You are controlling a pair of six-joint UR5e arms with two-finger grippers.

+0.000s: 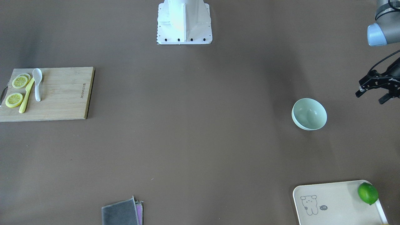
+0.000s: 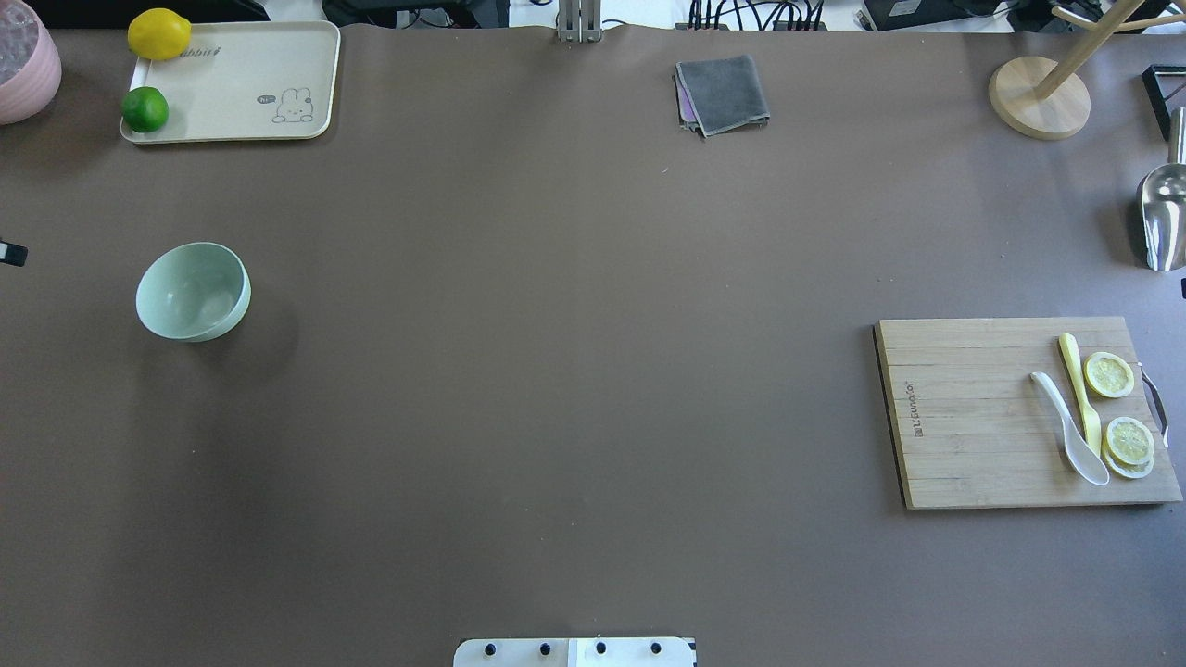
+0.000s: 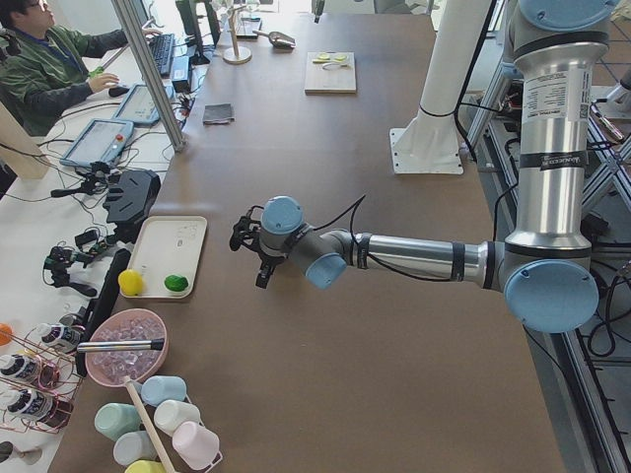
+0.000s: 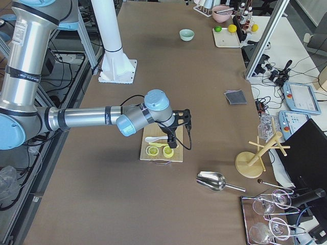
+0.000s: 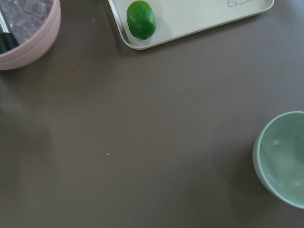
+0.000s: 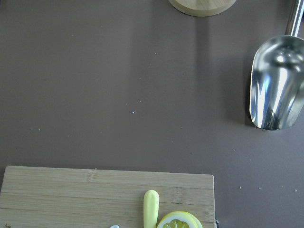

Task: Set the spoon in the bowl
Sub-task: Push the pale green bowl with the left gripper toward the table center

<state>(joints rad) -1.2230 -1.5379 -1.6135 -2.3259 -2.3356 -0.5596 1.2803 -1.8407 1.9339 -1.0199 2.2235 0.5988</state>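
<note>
Spoon (image 1: 37, 84) lies on the board (image 1: 62, 93) at the left edge of the front view, scoop toward the top, knife (image 1: 26, 95) just beside it. Bowl (image 1: 309, 114) stands well apart at centre right, empty. Left pincer (image 1: 370, 97) hangs released near the bowl. Right pincer (image 4: 176, 133) hovers over the board, released. Step in hand: pick-up, not yet begun. Judgement: come down on the handle's lower end, jaws across its width and clear of the knife. The glossy surface may slip, so close squarely.
</note>
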